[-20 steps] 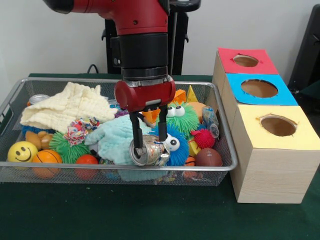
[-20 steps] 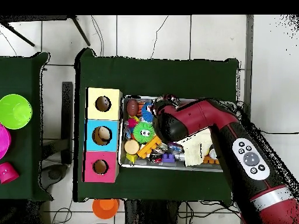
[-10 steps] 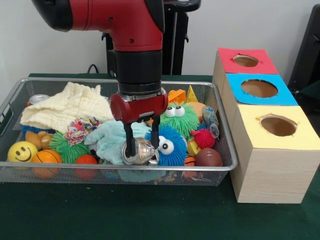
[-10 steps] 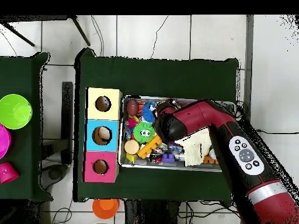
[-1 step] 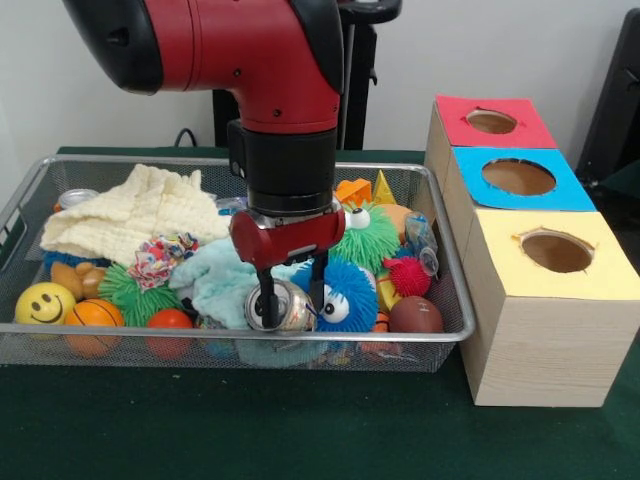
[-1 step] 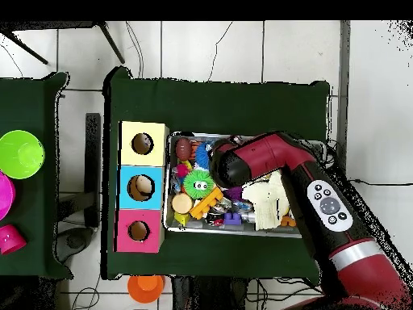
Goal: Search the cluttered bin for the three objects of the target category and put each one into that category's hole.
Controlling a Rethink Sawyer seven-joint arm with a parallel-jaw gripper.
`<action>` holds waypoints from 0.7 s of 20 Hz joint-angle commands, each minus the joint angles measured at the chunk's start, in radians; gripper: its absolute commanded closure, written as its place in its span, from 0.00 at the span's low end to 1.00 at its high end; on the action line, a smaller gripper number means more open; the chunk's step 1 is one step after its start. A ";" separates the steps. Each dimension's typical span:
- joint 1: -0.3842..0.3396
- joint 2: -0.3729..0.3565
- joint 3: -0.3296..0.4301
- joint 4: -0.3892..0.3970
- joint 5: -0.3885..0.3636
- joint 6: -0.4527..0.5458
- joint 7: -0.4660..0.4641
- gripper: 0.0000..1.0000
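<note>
My black two-fingered gripper hangs below my red and black arm inside the wire mesh bin, low at its front edge, and its fingers are closed down to the width of a crushed silver metal can — one finger on each side of it, pinching it. The can sits just above the front rim, between a pale blue fuzzy cloth on one side and a blue spiky ball with googly eyes on the other. Behind the blue ball lie a green spiky ball with eyes and a small red spiky ball, with a brown toy football at the front corner. A cream knitted cloth covers the far side of the bin, near a yellow smiley ball and an orange toy basketball. Beside the bin stands a wooden box — its three holes topped red, blue and yellow. From overhead my arm covers the can.
</note>
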 commanded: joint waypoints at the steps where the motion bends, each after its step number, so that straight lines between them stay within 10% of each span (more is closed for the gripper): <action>1: 0.001 0.081 -0.066 -0.014 -0.011 0.207 -0.364 1.00; 14: -0.002 0.074 -0.061 -0.005 0.005 0.209 -0.359 1.00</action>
